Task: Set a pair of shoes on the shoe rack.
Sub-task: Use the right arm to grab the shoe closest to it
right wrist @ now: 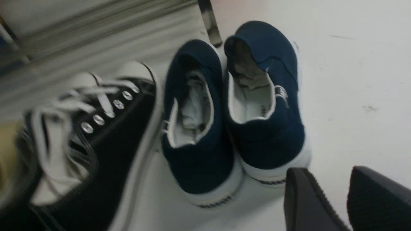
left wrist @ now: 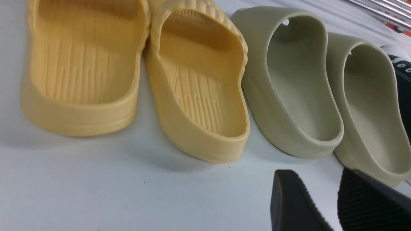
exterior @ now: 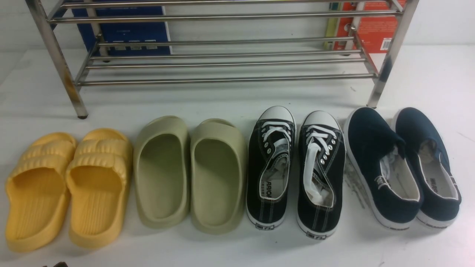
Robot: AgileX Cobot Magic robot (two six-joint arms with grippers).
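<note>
Step was approach, nothing lifted yet. L to R on desk: yellow slides, olive slides, black lace-ups, navy slip-on pair far R, toes by shoe rack R leg. Front view showed the row + rack, no jaws. L wrist view: L jaws spread, empty, near olive slides. R wrist view: R jaws spread, empty, behind navy heels. Next prob. needed R jaws onto the heels.

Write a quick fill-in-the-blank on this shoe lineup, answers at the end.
1. The leftmost slippers are ____.
2. The navy slip-on shoes sit at the row's ____ end.
3. The black lace-up sneakers have ____ toe caps.
4. ____ pairs stand in front of the shoe rack.
Answers: yellow, right, white, four.
</note>
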